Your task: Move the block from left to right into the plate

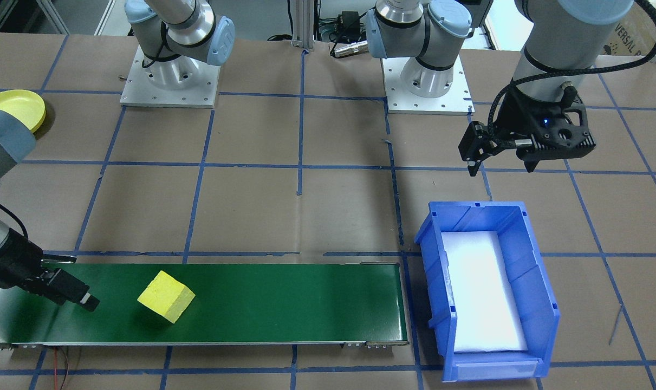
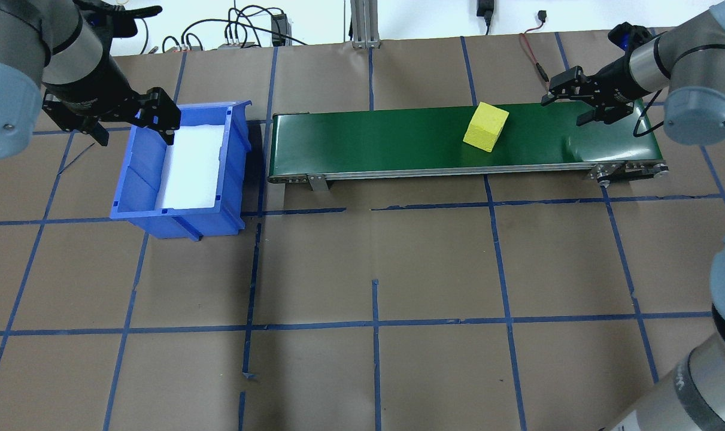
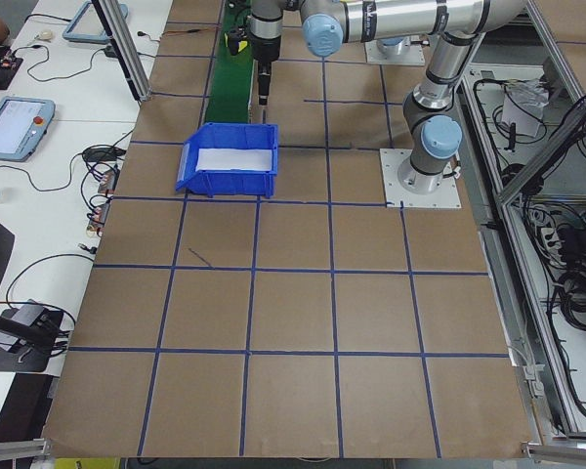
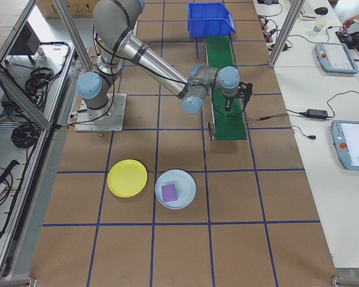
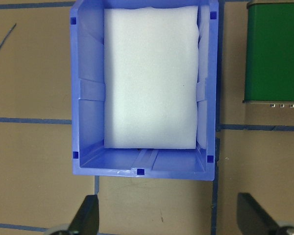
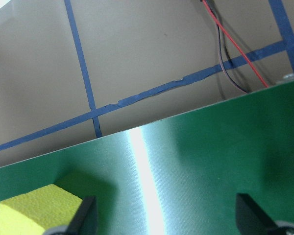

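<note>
I'm guessing the yellow block [image 2: 485, 126] is light, squishy foam, so grab 2 flat opposite sides. Right gripper [image 2: 584, 100] is spread wide, empty; left gripper [image 2: 132, 120] too.

Two robot arms: silver-grey metal tube links, pale blue plastic joint caps, each on a square white base plate [image 1: 169, 81] with screw holes along the edges. Black braided cable [image 1: 620, 59] loops along the left forearm. Black two-finger left gripper [image 1: 501, 157] on a black wrist housing; black two-finger right gripper [image 2: 581, 105].
</note>
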You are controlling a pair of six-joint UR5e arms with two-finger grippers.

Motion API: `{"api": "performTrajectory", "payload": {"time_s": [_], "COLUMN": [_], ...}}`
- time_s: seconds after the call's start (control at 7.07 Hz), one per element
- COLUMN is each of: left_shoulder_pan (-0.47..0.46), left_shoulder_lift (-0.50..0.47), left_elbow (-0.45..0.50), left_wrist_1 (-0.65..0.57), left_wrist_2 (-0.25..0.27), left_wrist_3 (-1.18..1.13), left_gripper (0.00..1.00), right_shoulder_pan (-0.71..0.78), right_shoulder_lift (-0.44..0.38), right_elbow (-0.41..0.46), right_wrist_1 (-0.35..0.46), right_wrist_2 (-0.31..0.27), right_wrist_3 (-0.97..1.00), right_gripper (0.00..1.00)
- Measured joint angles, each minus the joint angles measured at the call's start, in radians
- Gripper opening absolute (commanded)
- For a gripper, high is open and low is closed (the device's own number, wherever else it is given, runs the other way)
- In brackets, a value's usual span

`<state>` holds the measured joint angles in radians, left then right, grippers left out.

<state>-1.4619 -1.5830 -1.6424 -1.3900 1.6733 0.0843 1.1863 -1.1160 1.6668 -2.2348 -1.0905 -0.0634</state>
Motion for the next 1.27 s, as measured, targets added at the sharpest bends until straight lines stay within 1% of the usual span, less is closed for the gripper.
{"api": "performTrajectory", "payload": {"time_s": [1.27], "left_shoulder_pan": [0.003], "left_shoulder_lift": [0.000], "left_elbow": [0.000], "left_wrist_1": [0.000], "left_wrist_2": [-0.005], "left_wrist_3": [0.000], "left_gripper": [1.00], "right_shoulder_pan": [0.014], "right_shoulder_lift": [0.001], "right_elbow": [-0.004], "right_wrist_1": [0.000], "right_wrist_2": [0.000], "right_wrist_3": [0.011], "right_gripper": [1.00]}}
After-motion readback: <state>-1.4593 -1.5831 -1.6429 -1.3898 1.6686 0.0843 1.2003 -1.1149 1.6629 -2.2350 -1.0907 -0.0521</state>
